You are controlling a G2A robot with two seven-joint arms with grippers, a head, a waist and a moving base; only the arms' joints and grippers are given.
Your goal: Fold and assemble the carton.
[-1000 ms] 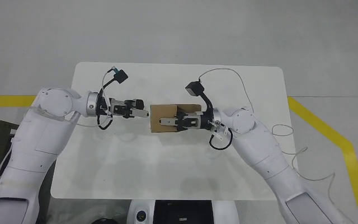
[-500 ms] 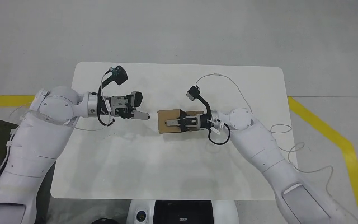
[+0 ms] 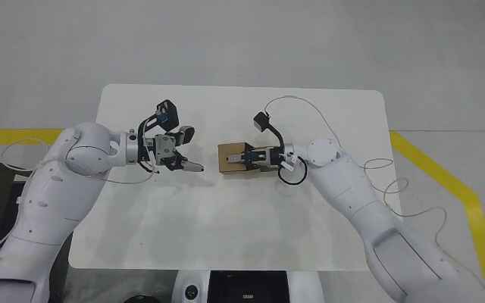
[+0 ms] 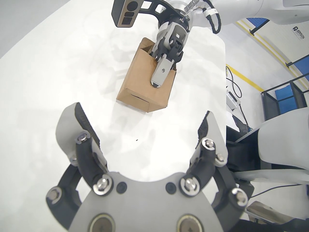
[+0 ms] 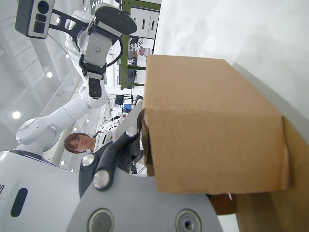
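A small brown carton (image 3: 227, 167) lies on its side near the middle of the white table (image 3: 242, 227). My right gripper (image 3: 236, 159) is shut on one wall of it: one finger (image 4: 160, 73) lies on the outside and the other is hidden inside the open end. The folded end of the carton (image 4: 135, 80) faces my left gripper (image 4: 142, 121). That gripper (image 3: 188, 160) is open and holds nothing, a short gap to the carton's left. In the right wrist view the carton (image 5: 212, 126) sits close up beside one finger (image 5: 129, 126).
A thin grey cable (image 3: 303, 98) loops over the table's far right part. Bare table (image 3: 151, 227) lies in front of and behind both arms. Yellow tape (image 3: 432, 170) marks the floor beside the table.
The right gripper has drawn the carton to the right and turned it, so it looks shorter from above. The left gripper has turned at the wrist, and the carton's move has left a wider gap.
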